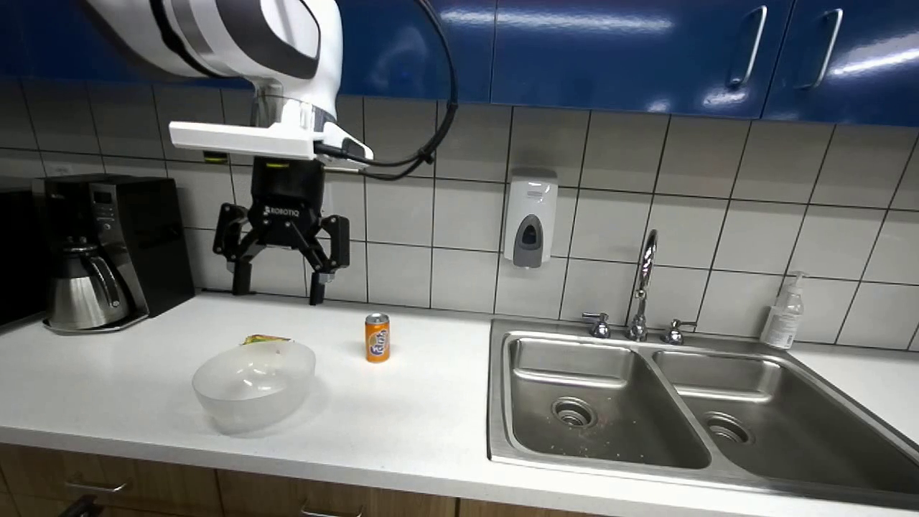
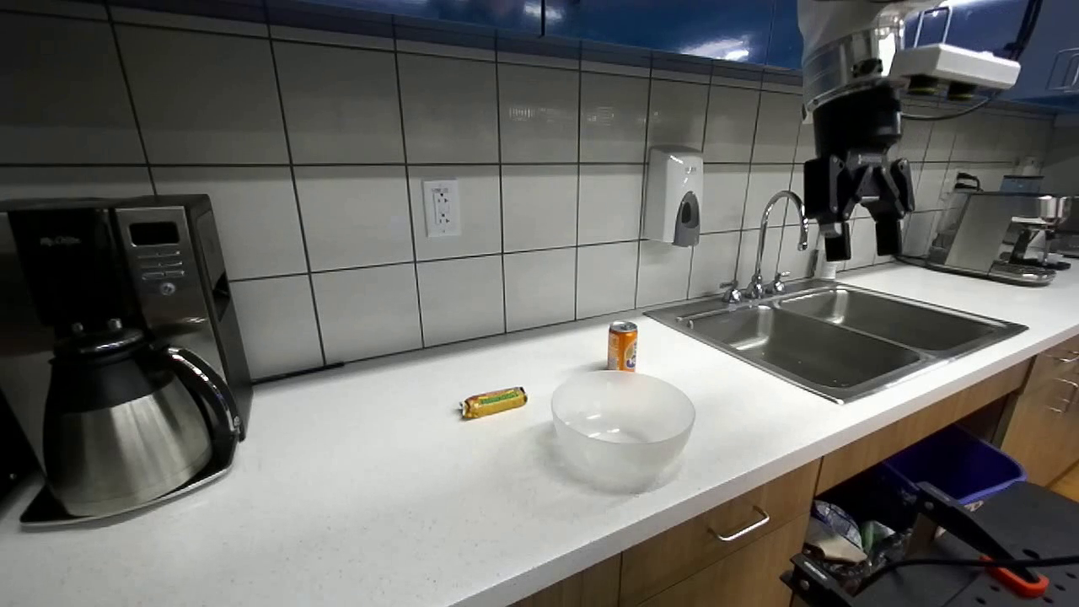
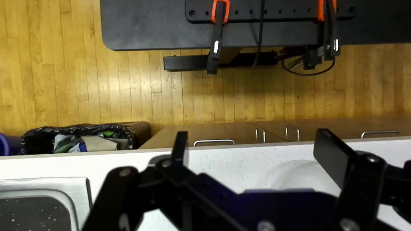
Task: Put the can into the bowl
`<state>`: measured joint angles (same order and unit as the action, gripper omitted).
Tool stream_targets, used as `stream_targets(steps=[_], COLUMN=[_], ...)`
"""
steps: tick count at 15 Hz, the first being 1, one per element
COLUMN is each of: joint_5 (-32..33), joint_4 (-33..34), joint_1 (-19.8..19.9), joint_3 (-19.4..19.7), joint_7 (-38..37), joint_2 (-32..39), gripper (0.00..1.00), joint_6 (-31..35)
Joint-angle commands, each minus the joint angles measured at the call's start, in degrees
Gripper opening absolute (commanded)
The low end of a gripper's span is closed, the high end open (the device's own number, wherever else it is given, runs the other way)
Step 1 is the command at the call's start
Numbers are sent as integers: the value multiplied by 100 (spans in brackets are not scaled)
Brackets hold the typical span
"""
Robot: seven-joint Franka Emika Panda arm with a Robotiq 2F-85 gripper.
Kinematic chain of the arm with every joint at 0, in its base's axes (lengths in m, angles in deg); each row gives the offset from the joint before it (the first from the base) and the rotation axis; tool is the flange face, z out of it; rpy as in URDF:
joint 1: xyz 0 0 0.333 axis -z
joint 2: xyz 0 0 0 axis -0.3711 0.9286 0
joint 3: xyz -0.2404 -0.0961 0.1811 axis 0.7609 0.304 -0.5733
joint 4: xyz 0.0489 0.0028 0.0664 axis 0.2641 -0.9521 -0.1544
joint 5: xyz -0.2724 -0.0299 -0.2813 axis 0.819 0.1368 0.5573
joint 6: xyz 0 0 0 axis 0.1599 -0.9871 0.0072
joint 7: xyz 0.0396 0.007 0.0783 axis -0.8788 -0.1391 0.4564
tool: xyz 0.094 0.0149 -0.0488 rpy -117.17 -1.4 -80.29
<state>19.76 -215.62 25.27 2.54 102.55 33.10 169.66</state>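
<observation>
The can (image 1: 378, 337) is small, orange and upright on the white counter; it also shows in an exterior view (image 2: 622, 348) behind the bowl. The bowl (image 1: 251, 415) is wide, translucent and whitish, and sits near the counter's front edge in both exterior views (image 2: 622, 462). The can stands beside it, apart, between bowl and sink. My gripper (image 1: 279, 286) is open and empty, pointing down, high above the counter; it also shows in an exterior view (image 2: 862, 243). In the wrist view, my open fingers (image 3: 252, 144) frame a faint round part of the bowl (image 3: 295, 171). The can is out of view there.
A yellow-wrapped bar (image 2: 494, 403) lies behind the bowl. A double steel sink (image 1: 610, 459) with a faucet (image 1: 642, 287) is beside the can. A coffee maker (image 2: 135, 354) stands at the counter's far end. Blue cabinets (image 1: 610, 57) hang above; a soap dispenser (image 1: 531, 219) is on the wall.
</observation>
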Motion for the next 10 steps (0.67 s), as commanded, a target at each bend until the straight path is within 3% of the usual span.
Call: stream_targets(steps=[1, 10], joint_5=[143, -103], joint_4=[-134, 593], joint_1=[259, 392], joint_3=[-114, -131], joint_7=[-249, -411], joint_2=[452, 2204], gripper=[100, 100], joint_6=[902, 2421])
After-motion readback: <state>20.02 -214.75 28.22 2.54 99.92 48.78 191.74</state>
